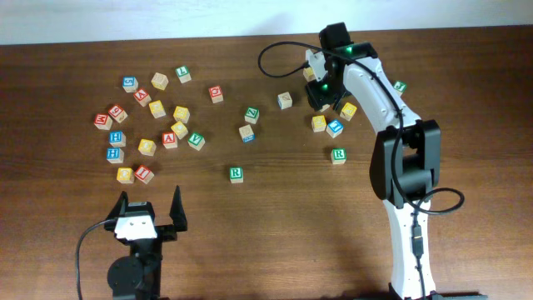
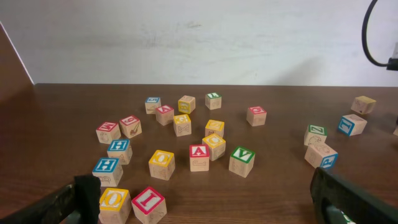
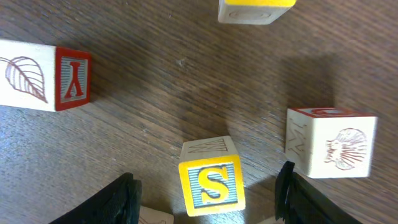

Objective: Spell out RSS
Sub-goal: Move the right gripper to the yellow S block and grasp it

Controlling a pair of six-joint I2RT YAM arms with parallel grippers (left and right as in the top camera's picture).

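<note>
1. Looking through the right wrist camera, I see a pale wooden cube with a yellow-bordered S face [image 3: 211, 182]. It sits on the dark brown wood-grain table [image 3: 186, 93], square-edged, with a line pattern engraved on the side above the letter.
2. Its S reads upright in that view, with the top of the letter toward the top of the frame. As a cube, it has no long axis that I can pick out.
3. The right gripper [image 1: 322, 92] hangs over the far right group of cubes. Its black fingers [image 3: 118, 199] stand wide apart, one on each side of the S cube, and bare table shows on both sides. Nothing is clamped.
4. To the left in that view lies a wooden cube with a red-bordered Y face [image 3: 73, 78] and a leaf engraved on its flank. To the right stands a wooden cube with an engraved shell [image 3: 333, 149]. Both are apart from the S cube.
5. From overhead, a wooden cube with a green R face [image 1: 236, 173] lies near the table's middle, on the near side of the scatter. A second green R cube [image 1: 338, 155] lies nearer the right arm.
6. The left gripper [image 1: 150, 198] sits at the near edge with its black fingers spread wide and holding nothing. It is well apart from the scatter of painted letter cubes [image 1: 158, 125] on the left half.
7. The cubes show raw wood on their sides and letter frames in red, blue, yellow and green. The table top has a streaked grain.
</note>
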